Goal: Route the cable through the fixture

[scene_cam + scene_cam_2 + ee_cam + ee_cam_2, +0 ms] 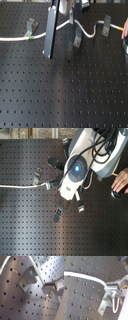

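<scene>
The cable lies across the perforated breadboard, white and thin, with a green band toward the first exterior view's left and an orange-yellow band near the first exterior view's right edge. It rises to my gripper and runs on past three metal clips: the left clip, the middle clip and the right clip. In the second wrist view my fingers sit narrow, pinching the cord. I judge it light, limp and a little slippery, so I would take hold close beside a clip, where the slack is short. A person's hand rests at the breadboard's edge.
</scene>
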{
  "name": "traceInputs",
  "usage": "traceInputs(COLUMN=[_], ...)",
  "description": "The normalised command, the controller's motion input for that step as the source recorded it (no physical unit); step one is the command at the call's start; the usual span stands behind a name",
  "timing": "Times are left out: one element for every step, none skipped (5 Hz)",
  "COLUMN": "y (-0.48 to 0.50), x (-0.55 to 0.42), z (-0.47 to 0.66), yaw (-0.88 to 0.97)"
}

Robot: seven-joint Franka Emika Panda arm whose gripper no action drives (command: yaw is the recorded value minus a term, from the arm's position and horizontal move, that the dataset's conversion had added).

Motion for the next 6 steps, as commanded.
traceInputs(y=[0.003,-0.045,0.069,0.205,0.268,0.039], x=[0.006,0.103,0.035,0.104,0.114,-0.02], z=[0.24,0.33,0.02,0.02,0.07,0.29], yaw=[0.0,0.0,0.0,0.0,0.07,0.0])
